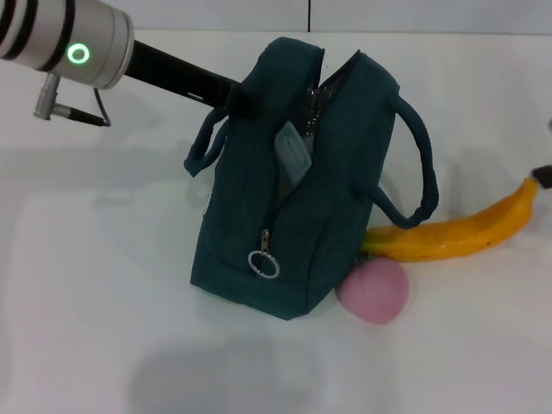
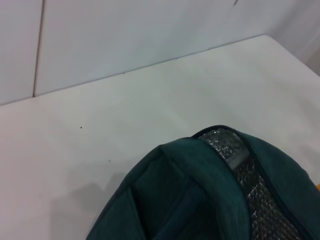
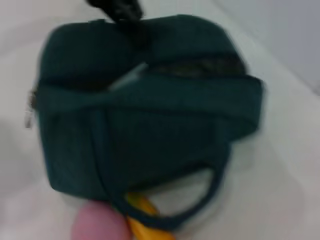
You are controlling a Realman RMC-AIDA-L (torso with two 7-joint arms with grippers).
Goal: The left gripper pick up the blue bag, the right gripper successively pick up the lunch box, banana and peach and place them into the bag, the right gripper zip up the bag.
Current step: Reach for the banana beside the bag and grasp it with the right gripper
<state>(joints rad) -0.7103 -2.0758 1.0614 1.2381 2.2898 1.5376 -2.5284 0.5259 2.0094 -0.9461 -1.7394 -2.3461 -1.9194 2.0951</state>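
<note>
Teal blue bag (image 1: 293,181) is clamped at its rim by left gripper (image 1: 240,97); banana (image 1: 457,233) is best taken mid-body, right gripper unseen

We see the dark teal fabric lunch bag (image 1: 259,216) upright, slightly tilted, zipper open at the top, silver lining showing, metal ring pull (image 1: 264,262) hanging low on its near face. Clear lunch box lid (image 1: 291,148) peeks from the opening. Curved yellow-orange banana (image 1: 461,233) lies just right of the bag; pink matte peach (image 1: 373,291) touches its near-right corner.
</note>
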